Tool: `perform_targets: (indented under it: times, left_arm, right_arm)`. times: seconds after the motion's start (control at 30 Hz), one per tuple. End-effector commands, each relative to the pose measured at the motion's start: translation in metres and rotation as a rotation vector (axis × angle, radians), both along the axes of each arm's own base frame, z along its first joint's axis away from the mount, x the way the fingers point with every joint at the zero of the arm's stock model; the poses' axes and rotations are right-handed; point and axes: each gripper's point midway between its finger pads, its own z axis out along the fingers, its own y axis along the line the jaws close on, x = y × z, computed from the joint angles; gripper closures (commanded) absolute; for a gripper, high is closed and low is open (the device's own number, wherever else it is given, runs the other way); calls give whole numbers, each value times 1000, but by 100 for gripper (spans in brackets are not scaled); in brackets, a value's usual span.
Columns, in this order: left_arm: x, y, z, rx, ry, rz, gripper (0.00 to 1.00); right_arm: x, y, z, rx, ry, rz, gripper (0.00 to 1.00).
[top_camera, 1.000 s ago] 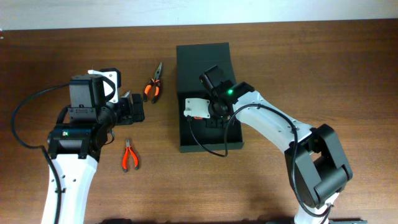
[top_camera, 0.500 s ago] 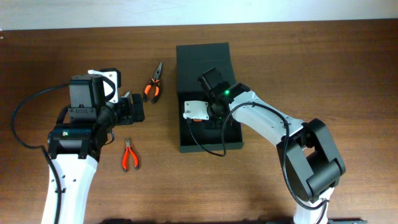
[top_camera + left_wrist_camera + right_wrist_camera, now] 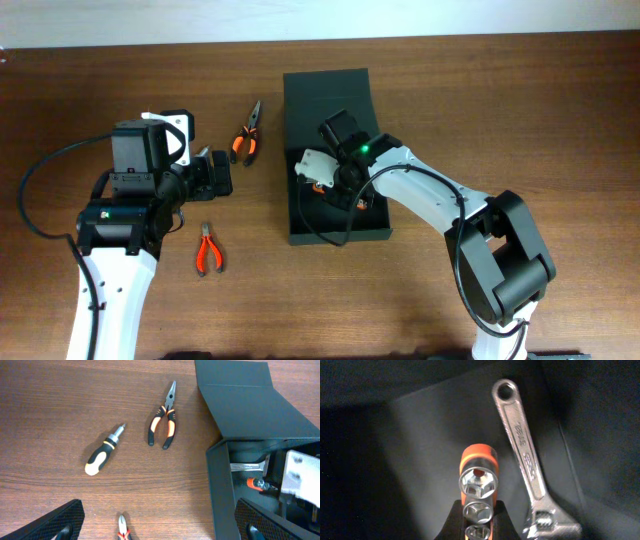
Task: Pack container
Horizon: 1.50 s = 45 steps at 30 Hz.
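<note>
The dark grey container (image 3: 325, 95) lies open mid-table, flap lid folded back; its wall also shows in the left wrist view (image 3: 220, 485). My right gripper (image 3: 345, 195) is down inside it, shut on an orange socket rail (image 3: 477, 477) carrying three steel sockets, held just above the box floor. Beside the rail on the floor lies a silver adjustable wrench (image 3: 525, 445). My left gripper (image 3: 222, 177) hovers open left of the container, nothing between its fingers (image 3: 65, 520).
Orange-and-black long-nose pliers (image 3: 247, 135) lie left of the container's lid. Small red pliers (image 3: 208, 250) lie nearer the front, below the left gripper. A black-and-yellow screwdriver (image 3: 102, 451) rests on the wood near the long-nose pliers (image 3: 164, 422).
My right wrist has turned slightly inside the container, still holding the socket rail. The left arm has not moved.
</note>
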Motion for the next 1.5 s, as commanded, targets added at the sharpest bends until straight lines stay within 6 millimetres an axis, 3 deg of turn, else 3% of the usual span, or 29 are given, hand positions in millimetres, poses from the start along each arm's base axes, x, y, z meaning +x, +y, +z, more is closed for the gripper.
perform_targets:
  times: [0.0, 0.27, 0.43, 1.17, 1.47]
  left_arm:
    - [3, 0, 7, 18, -19, -14, 1]
    - [3, 0, 7, 18, -19, -14, 1]
    - [3, 0, 7, 18, -19, -14, 1]
    - [3, 0, 7, 18, -19, -14, 1]
    - [3, 0, 7, 18, -19, -14, 1]
  right_arm:
    - [1, -8, -5, 22, 93, -342, 96]
    - [0, -19, -7, 32, 174, -707, 96]
    - [-1, -35, -10, -19, 174, -888, 96]
    - [-19, -88, -13, -256, 106, -1021, 96]
    - [-23, -90, -13, -276, 115, -1018, 95]
